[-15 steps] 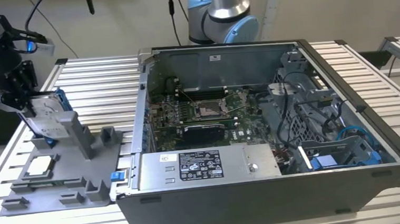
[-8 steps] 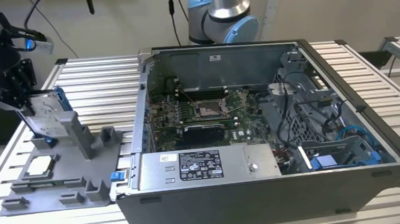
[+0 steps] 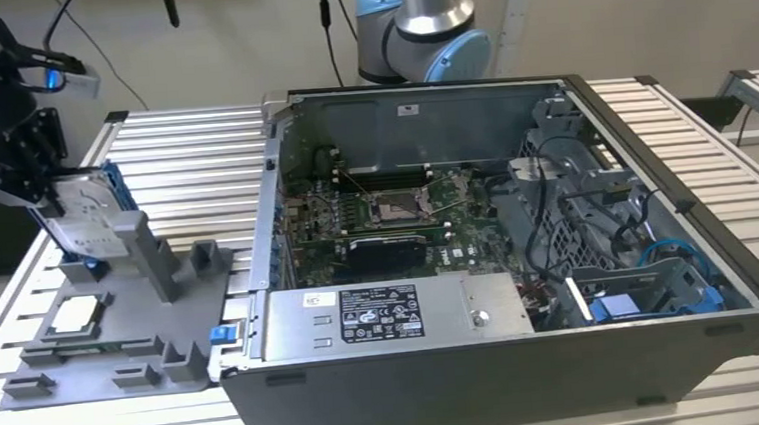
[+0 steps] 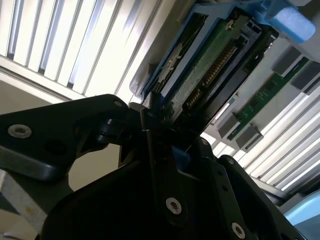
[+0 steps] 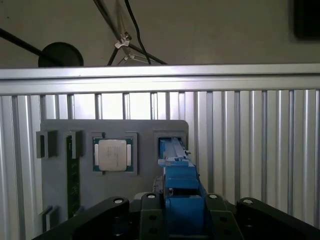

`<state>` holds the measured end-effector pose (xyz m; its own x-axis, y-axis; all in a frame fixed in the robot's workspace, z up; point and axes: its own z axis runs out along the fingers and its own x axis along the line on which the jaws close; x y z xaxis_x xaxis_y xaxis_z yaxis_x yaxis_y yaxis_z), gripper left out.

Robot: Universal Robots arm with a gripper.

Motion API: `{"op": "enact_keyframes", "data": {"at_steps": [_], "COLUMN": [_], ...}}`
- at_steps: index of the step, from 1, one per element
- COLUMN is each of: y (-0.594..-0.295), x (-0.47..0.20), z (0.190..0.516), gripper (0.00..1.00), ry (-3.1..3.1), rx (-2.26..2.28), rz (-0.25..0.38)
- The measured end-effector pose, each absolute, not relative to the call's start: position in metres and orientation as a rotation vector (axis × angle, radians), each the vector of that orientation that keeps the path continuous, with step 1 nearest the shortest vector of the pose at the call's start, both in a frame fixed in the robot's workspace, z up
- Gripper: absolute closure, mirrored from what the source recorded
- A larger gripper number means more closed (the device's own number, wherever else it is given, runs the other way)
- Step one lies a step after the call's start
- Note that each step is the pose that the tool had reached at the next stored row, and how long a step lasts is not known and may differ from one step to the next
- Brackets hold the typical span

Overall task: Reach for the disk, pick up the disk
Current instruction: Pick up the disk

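Observation:
The disk [image 3: 76, 216] is a silver drive with a white label and a blue frame. It stands on edge, tilted, at the far corner of the grey fixture plate [image 3: 121, 336] on the exterior view's left. My gripper [image 3: 32, 175] comes down on the drive's upper end, and its black fingers sit against both flat faces. In the first wrist view the blue frame [image 5: 178, 176] runs between the fingers [image 5: 150, 200] down to a slot in the plate. The second wrist view shows the drive's green circuit side [image 4: 210, 65] held in the gripper [image 4: 160, 125]. Whether its lower end has left the slot I cannot tell.
A square silver chip [image 3: 77, 314] and a green memory stick [image 5: 73, 175] lie in the fixture plate. An open computer case [image 3: 490, 255] takes up the middle of the slatted metal table [image 3: 188, 156]. The lower part of my own arm stands behind the case.

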<state>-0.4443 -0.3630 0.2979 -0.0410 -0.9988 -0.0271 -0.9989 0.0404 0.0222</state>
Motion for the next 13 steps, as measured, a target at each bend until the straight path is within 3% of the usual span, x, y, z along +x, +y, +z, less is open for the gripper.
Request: {"op": "enact_keyframes", "data": {"at_steps": [13], "y": [-0.363], "x": [-0.4442], "z": [0.3061], "gripper": [1.0], "ry": [2.263], "rx": [-2.172], "rz": [0.054]}}
